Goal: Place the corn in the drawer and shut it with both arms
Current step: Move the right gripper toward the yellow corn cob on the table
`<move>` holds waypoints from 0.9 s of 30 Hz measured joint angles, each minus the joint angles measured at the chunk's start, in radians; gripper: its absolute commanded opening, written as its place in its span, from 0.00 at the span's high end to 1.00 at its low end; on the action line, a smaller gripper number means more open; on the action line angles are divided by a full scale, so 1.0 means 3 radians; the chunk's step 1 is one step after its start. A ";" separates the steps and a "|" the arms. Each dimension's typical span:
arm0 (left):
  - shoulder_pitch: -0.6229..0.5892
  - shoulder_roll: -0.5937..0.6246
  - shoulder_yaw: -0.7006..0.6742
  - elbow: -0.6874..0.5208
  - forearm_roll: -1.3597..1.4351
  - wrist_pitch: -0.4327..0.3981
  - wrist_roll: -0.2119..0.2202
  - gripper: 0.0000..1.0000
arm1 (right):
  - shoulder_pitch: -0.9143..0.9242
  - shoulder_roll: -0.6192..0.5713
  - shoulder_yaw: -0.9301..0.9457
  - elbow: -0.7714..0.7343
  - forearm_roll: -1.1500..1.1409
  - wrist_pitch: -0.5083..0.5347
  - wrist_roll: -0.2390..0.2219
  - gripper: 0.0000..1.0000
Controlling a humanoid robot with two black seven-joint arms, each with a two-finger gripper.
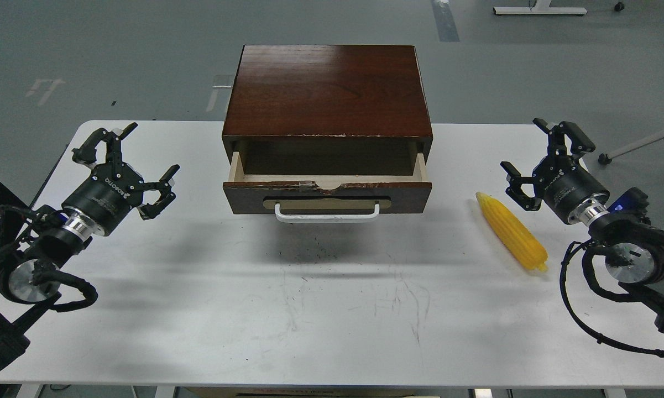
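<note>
Corn (512, 231) lies flat on the white bench (199, 309), right of the cabinet (328, 91), tapered tip toward the back, butt end nearer me. Just beside it, the right pincer (537, 160) hangs with fingers spread, holding nothing; left pincer (130, 166) likewise agape and empty, well apart from everything. Drawer (327, 194) is pulled partly out, interior bare. Judgement: cob looks light, rigid, probably plastic; ribbed rows should give grip, but it may roll. Best grasped across the mid-length, where thickest.
</note>
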 measured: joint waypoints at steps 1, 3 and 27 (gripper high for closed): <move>0.0000 -0.0009 0.0000 0.0011 0.0000 0.0000 0.0000 0.01 | -0.0001 0.0000 0.0001 0.0000 0.0000 0.0000 0.0000 0.00; -0.0001 -0.0029 0.0000 0.0033 0.0000 0.0000 0.0000 0.01 | -0.0004 0.0000 0.0002 0.0000 0.0000 0.0001 0.0000 0.00; -0.0086 0.0031 -0.0045 0.0086 -0.0006 0.0000 0.0000 0.01 | 0.0775 -0.0717 -0.0085 0.0200 -0.2405 0.0030 0.0000 0.00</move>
